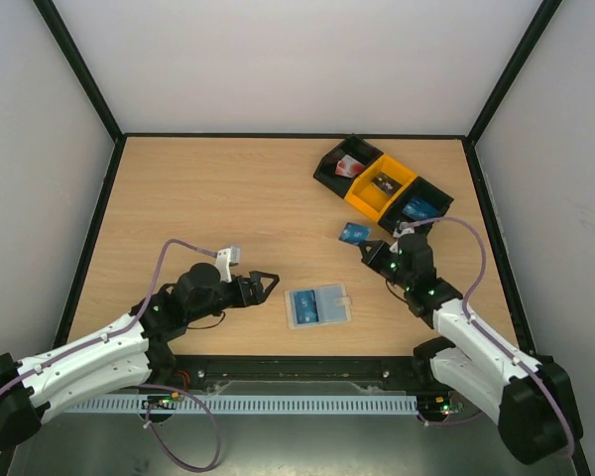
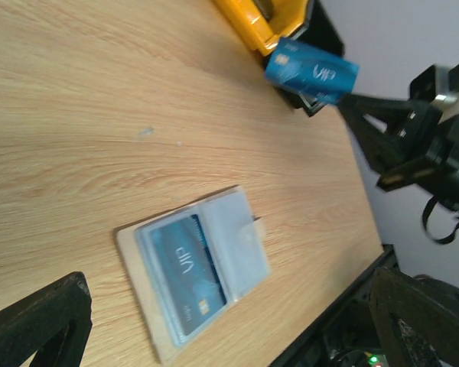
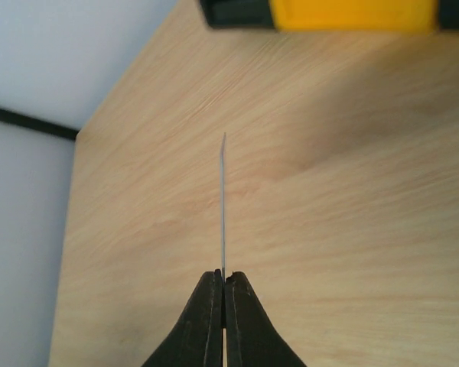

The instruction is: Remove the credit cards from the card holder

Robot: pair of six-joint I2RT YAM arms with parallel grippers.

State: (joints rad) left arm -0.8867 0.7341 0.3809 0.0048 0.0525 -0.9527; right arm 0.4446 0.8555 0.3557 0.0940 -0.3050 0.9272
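Top view: the card holder [image 1: 318,305] lies flat near the surface's [image 1: 228,198] front edge, the pocketed card [image 1: 304,307] in its left half. The left jaws gape just left of it. The right jaws pinch the held card [image 1: 354,234] up-right of the holder, short of the bins [image 1: 363,201].

Left wrist: bare wood lies round the holder, so a low, flat approach looks free.

Right wrist: the jaws clamp that card edge-on. I'd lift it over the right-hand black bin rim before letting go.

card holder [image 1: 318,305] centre-front, first card [image 1: 304,306] in its left pocket | bins [image 1: 382,183] back-right | second card [image 1: 354,233] before bins
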